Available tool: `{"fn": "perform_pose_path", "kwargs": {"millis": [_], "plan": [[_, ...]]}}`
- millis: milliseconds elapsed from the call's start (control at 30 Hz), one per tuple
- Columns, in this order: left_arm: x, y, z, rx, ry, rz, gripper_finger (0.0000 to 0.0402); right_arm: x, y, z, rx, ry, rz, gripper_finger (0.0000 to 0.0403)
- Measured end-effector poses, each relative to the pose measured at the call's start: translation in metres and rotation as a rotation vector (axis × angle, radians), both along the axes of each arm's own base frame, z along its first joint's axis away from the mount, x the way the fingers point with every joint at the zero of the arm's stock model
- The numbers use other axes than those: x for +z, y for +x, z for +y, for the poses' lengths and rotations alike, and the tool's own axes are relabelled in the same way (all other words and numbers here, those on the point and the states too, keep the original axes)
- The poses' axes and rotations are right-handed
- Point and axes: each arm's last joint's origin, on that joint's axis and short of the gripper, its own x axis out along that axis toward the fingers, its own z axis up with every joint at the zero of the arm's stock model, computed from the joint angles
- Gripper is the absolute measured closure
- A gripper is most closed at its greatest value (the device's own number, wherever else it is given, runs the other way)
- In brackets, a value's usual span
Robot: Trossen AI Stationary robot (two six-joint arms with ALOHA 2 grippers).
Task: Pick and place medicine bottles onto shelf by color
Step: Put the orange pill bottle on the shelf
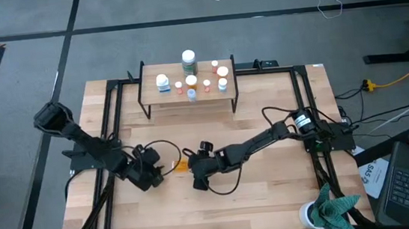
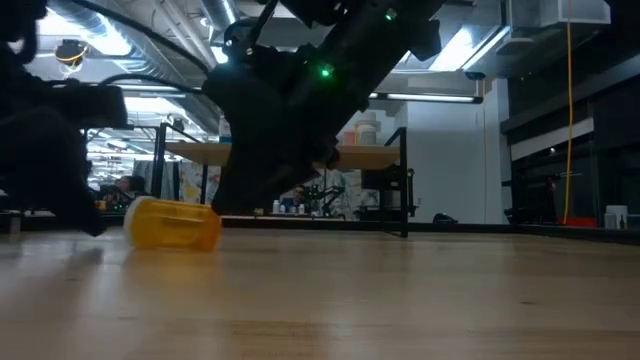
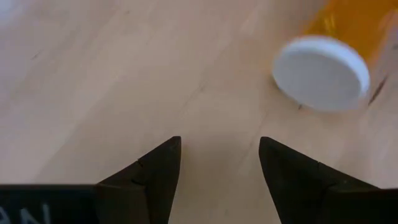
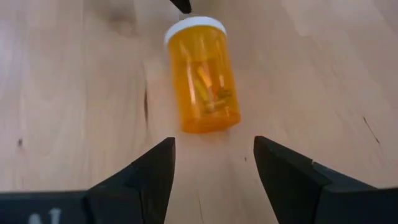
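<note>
High view: shelf (image 1: 188,101) at the far side of the table (image 1: 272,191), carrying eight or so white-capped bottles. One orange bottle (image 1: 180,164) lies on the table, well apart from the shelf, between the two grippers. Left gripper (image 1: 155,172) just beside it on one side, right gripper (image 1: 198,177) just beside it on the other. A white cup with teal cloth (image 1: 332,209) sits at the near right corner.

Low view: orange bottle (image 2: 172,223) on its side, resting on the wood, nothing gripping it. Dark arm mass above and behind it; the shelf (image 2: 290,154) shows further back.

Left wrist view: left gripper (image 3: 219,168) fingers apart at a moderate gap, nothing between them. The bottle's white cap (image 3: 321,73) faces this camera, off to one side of the gap.

Right wrist view: right gripper (image 4: 213,165) fingers likewise parted, empty. The bottle (image 4: 202,74) lies lengthwise ahead of the gap, base nearest, cap farthest; a few pills visible inside.

Handling, as judged: light, stiff plastic, smooth and round, so prone to roll or squirt out of a pinch. Best hold is across the body at mid-length, fingers on opposite sides of the cylinder. The right gripper is lined up for that; its gap looks just wide enough.
</note>
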Motion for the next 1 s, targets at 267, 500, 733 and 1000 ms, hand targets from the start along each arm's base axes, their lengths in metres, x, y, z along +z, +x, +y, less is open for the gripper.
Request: {"fn": "perform_pose_path", "kwargs": {"millis": [267,500,733,1000], "plan": [[0.006,0.027,0.005,-0.064,-0.039,-0.127,0.0214,0.0,0.001,-0.002,0.022,0.034,0.001,0.0183],[0.026,0.047,0.004,-0.118,-0.068,-0.19,0.0219,0.001,0.003,-0.001,0.026,0.046,-0.019,0.0183],[0.059,0.07,0.001,-0.204,-0.038,-0.252,0.0219,0.0,0.001,-0.001,0.044,0.069,0.006,0.0183],[0.055,0.058,0.0,-0.223,-0.079,-0.006,0.0219,-0.001,0.0,-0.001,0.045,0.068,0.022,0.0183]]}}
